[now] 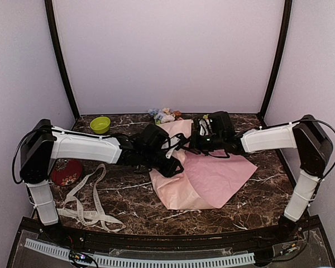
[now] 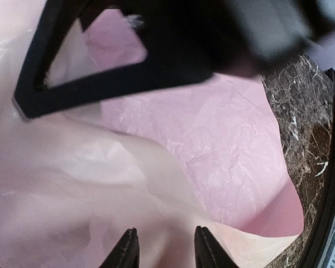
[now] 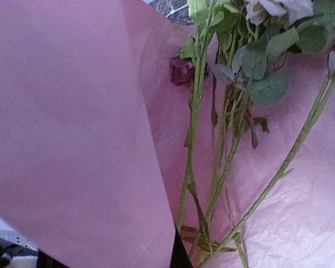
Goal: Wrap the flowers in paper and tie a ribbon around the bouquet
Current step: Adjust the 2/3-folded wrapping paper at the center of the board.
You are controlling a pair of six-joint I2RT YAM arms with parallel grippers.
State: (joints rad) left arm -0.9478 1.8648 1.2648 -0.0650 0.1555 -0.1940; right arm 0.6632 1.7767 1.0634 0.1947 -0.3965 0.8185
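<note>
R. hand [image 3: 178, 254] is clenching shut, apparently on an edge of the paper [image 1: 212, 178]: in the R. wrist view a raised flap is running down to its dark tip. Judged purpose: it is lifting that flap to fold it over the flowers [image 3: 223, 128], whose stems are lying lengthwise on the sheet w/ blooms pointing toward the far wall. L. hand [image 2: 166, 251] is hovering over the sheet's left part w/ fingers [image 2: 128, 251] parted. Nothing is showing clearly betw. them, so it is reading as released, probably standing by to catch the near part of the same flap. Mid-counter [image 1: 134, 190], the paper is lying creased and partly under both hands. Near-left, the ribbon [image 1: 86, 201] is lying in loose loops, well apart from the sheet, i.e. tying is not yet begun. At far left the green bowl [image 1: 100, 124] is standing away from the work. Stage est.: early wrapping, no cone showing yet.
</note>
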